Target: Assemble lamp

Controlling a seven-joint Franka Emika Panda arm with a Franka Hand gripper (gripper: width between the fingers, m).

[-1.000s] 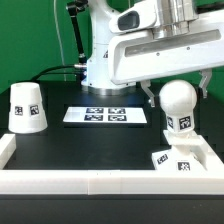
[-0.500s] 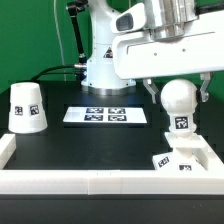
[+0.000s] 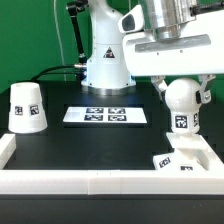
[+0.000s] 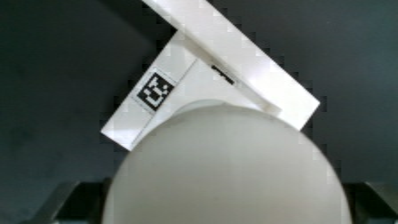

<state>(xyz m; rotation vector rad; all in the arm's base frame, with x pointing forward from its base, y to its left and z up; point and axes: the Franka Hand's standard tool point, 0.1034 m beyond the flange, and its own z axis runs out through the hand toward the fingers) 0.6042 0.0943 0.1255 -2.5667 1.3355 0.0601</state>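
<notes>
My gripper (image 3: 181, 92) is shut on the white round-topped bulb (image 3: 181, 106) and holds it upright on the base block, its tag facing the camera. The flat square base block (image 3: 180, 158) lies below it, at the exterior view's front right corner against the white rim. In the wrist view the bulb (image 4: 222, 165) fills the foreground, with the dark fingers (image 4: 71, 205) at its sides. Beyond it lies the base block (image 4: 178, 100) with its tag. The cup-shaped shade (image 3: 27, 107) stands mouth down at the exterior view's far left.
The marker board (image 3: 105, 115) lies flat in the middle of the black table. A white rim (image 3: 90, 181) runs along the front and side edges. The white robot pedestal (image 3: 105, 62) stands behind the board.
The gripper has turned with the bulb in it, on the base block. The shade has not moved, and the base block has shifted slightly.
</notes>
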